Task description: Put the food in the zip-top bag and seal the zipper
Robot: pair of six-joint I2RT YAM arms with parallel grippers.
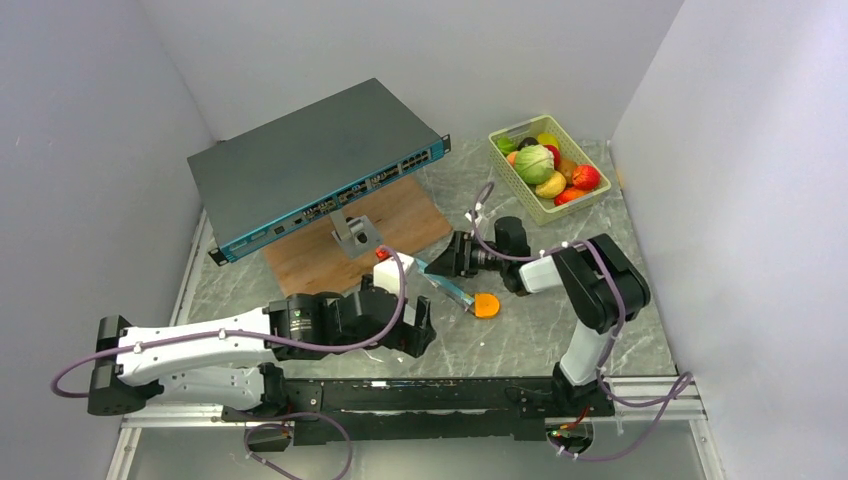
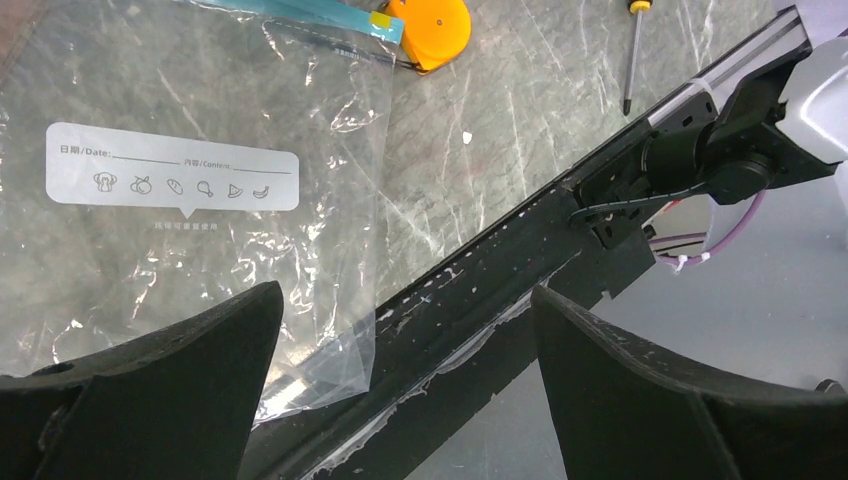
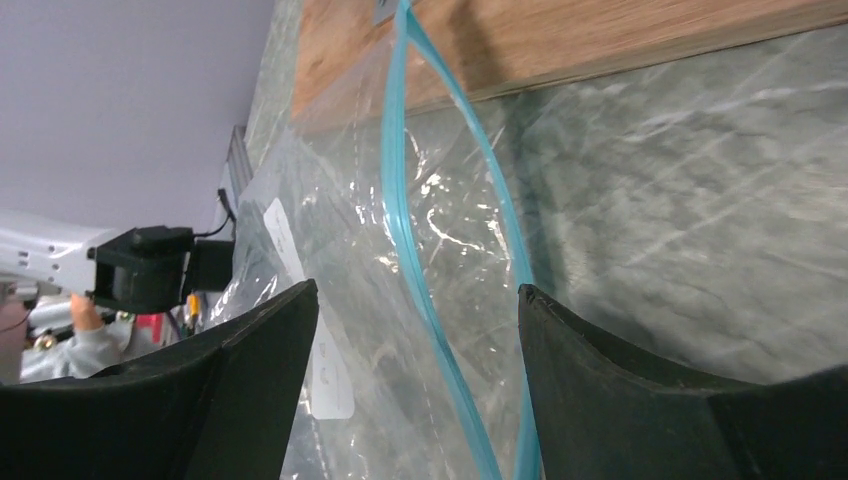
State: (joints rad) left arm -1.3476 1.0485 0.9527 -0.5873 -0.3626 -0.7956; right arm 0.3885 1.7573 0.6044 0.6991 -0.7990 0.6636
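Observation:
The zip-top bag (image 2: 150,90) lies flat on the marble table, clear, with a white label (image 2: 170,180). Its teal zipper (image 3: 398,215) stands parted into two strips, so the mouth is open. My right gripper (image 3: 417,292) is open, and both strips run between its fingers without being pinched. My left gripper (image 2: 405,300) is open and empty, hovering over the bag's near corner and the black front rail. The food, a cabbage (image 1: 534,163), a lemon (image 1: 551,185) and a red apple (image 1: 586,177), sits in the pale green basket (image 1: 503,160) at the back right.
A grey network switch (image 1: 310,170) rests tilted on a wooden board (image 1: 400,225) at the back. An orange round object (image 1: 486,305) lies by the zipper's near end. A screwdriver (image 2: 632,50) lies on the marble. Grey walls close in both sides.

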